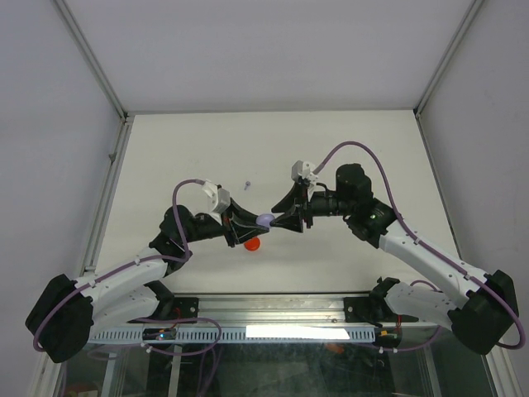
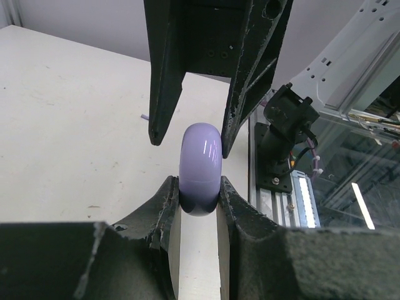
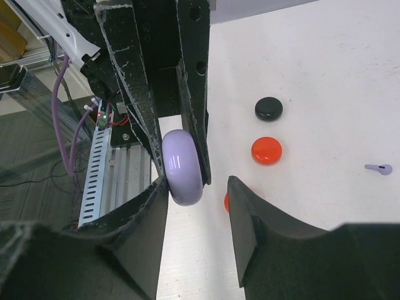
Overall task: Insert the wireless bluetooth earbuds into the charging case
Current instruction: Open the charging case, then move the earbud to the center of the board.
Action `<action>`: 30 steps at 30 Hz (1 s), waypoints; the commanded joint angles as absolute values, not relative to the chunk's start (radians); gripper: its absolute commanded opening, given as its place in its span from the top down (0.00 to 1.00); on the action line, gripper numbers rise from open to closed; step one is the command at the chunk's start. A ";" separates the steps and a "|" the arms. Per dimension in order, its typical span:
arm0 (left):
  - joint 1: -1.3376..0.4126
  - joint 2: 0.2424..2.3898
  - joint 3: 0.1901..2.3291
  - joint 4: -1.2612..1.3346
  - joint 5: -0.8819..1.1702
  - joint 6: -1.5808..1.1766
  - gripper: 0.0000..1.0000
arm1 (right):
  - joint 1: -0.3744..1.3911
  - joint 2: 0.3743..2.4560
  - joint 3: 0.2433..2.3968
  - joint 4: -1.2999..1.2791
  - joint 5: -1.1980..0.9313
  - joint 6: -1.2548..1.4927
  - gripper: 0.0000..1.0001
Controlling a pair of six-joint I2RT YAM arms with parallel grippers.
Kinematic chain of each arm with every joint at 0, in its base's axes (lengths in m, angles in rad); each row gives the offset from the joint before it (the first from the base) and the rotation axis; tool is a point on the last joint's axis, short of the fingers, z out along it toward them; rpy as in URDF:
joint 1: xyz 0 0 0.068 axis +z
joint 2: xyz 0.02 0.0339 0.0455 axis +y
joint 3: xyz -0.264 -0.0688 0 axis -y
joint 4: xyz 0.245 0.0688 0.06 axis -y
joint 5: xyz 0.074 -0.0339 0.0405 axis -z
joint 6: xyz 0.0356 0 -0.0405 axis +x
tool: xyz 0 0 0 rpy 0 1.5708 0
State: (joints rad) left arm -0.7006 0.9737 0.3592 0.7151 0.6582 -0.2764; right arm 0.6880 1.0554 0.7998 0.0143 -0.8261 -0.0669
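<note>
Earbud [image 3: 378, 169]: lavender, lies on the table [image 3: 325, 75], far of the arms, well apart from the case.
Case [image 2: 200, 165]: lavender, on edge, aloft.
Left gripper [image 2: 198, 190]: clamps the case.
Right gripper [image 3: 199, 187]: part-open, straddles the case.
Advice: left holds firm; right likely takes the lid squarely.

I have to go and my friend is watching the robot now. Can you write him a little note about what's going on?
Left end effector: shut on the lavender case, held in the air.
Right end effector: open, fingers either side of the same case, one against it.
Lavender earbud: lying alone on the table, beyond a black disc and a red disc.
Done: case picked up.
Left: no earbud is in it yet.
</note>
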 commanded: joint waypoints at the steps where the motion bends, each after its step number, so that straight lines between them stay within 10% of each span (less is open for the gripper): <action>1: -0.705 0.947 0.357 0.788 0.712 -0.234 1.00 | 0.691 1.038 0.813 0.076 -0.772 -0.047 0.55; 30: -0.705 0.965 0.306 0.743 0.468 -0.340 1.00 | 0.680 1.038 0.901 -0.125 -0.320 0.038 0.42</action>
State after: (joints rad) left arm -0.6949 0.9688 0.3325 0.6937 0.5953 -0.2787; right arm 0.6956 1.0424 0.8207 -0.0395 -0.5034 0.0036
